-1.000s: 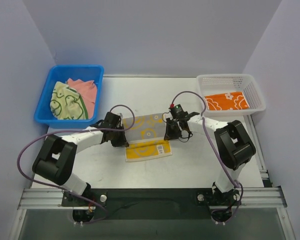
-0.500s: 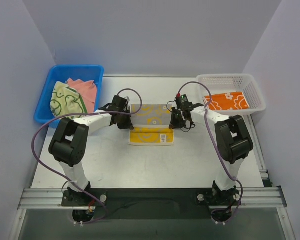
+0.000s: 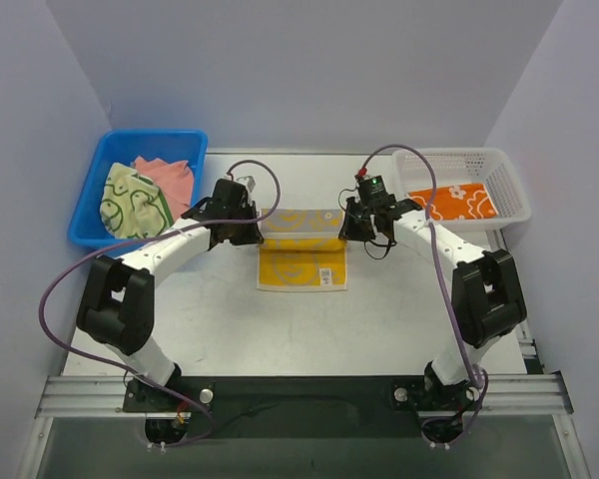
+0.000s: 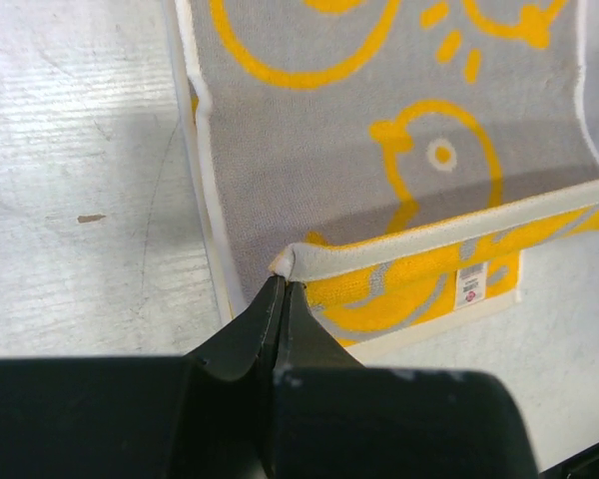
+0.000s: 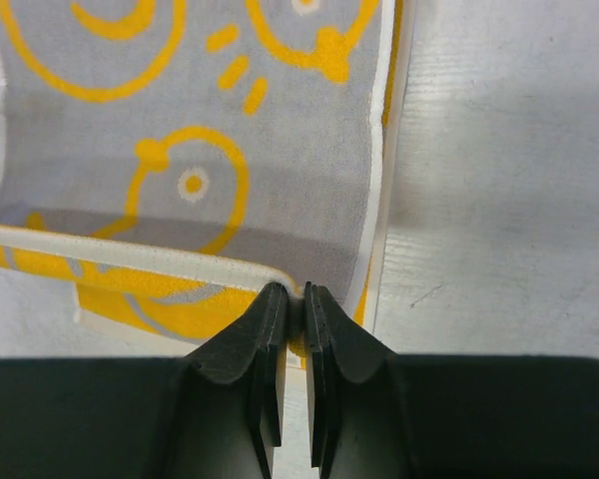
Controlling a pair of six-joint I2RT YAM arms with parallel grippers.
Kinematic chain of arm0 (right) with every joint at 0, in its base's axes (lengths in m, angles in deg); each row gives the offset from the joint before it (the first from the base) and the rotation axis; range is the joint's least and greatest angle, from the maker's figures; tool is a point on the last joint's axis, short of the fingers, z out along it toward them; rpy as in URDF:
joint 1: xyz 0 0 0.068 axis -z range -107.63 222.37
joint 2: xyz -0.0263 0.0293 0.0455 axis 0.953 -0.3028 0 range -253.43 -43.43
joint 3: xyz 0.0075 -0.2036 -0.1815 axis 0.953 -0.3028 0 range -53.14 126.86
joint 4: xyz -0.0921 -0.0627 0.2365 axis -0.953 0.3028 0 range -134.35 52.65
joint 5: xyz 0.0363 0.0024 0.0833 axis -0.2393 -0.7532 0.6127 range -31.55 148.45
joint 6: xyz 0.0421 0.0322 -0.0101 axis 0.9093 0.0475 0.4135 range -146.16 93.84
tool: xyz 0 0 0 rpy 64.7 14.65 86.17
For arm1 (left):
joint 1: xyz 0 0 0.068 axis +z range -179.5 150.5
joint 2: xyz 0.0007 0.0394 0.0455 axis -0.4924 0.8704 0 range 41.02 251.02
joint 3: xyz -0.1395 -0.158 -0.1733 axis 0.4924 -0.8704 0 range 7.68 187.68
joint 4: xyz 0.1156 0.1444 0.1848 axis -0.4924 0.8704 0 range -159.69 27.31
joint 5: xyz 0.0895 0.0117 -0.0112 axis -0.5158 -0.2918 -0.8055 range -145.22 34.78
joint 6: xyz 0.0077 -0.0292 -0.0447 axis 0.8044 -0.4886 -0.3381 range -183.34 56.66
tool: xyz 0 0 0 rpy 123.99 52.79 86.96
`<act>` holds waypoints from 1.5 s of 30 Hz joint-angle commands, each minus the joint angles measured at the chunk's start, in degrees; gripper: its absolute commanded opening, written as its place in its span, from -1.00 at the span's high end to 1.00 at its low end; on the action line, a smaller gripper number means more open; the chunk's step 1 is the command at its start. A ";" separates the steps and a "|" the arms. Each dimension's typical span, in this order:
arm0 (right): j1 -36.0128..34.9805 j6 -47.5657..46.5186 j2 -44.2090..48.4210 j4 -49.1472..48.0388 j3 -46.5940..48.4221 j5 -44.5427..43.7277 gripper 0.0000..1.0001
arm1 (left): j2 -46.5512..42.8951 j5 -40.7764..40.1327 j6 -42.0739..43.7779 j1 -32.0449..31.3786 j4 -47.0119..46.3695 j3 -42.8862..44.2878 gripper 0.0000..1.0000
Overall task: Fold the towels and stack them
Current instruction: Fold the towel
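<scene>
While left tool (image 4: 283,285) and right tool (image 5: 299,293) each clamp yellow duck towel (image 3: 301,264) corners | label (image 4: 469,282) — unreadable

table (image 3: 230,329) | on it: yellow duck towel (image 3: 301,271), blue bin (image 3: 150,137), white basket (image 3: 459,153)
</scene>
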 commanded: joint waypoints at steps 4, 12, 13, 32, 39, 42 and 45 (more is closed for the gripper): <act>-1.54 -0.22 3.60 3.30 -1.73 -4.22 1.00 | -5.37 -2.29 0.57 0.68 1.81 -0.90 1.00; -3.65 0.92 3.25 3.03 -7.27 -7.21 1.00 | -6.34 -0.88 -2.59 -1.08 -2.49 -12.06 1.00; -3.56 0.75 2.82 2.95 -7.62 -8.34 1.00 | -6.16 -0.71 -2.86 -1.34 -3.19 -13.03 1.00; -3.21 -3.38 1.76 1.36 -6.05 -13.01 1.00 | -7.91 -4.92 -4.62 -5.92 -3.82 -15.86 1.00; -3.04 -5.67 4.22 1.98 -3.06 -13.19 1.00 | -12.93 -7.21 -4.62 -6.79 -2.06 -13.66 1.00; -2.69 -6.20 4.66 2.16 -3.06 -13.62 1.00 | -13.54 -7.03 -5.32 -7.50 -1.88 -13.48 1.00; -2.33 -6.81 4.57 2.16 -4.02 -14.24 1.00 | -13.28 -7.12 -6.11 -8.81 -2.32 -14.45 1.00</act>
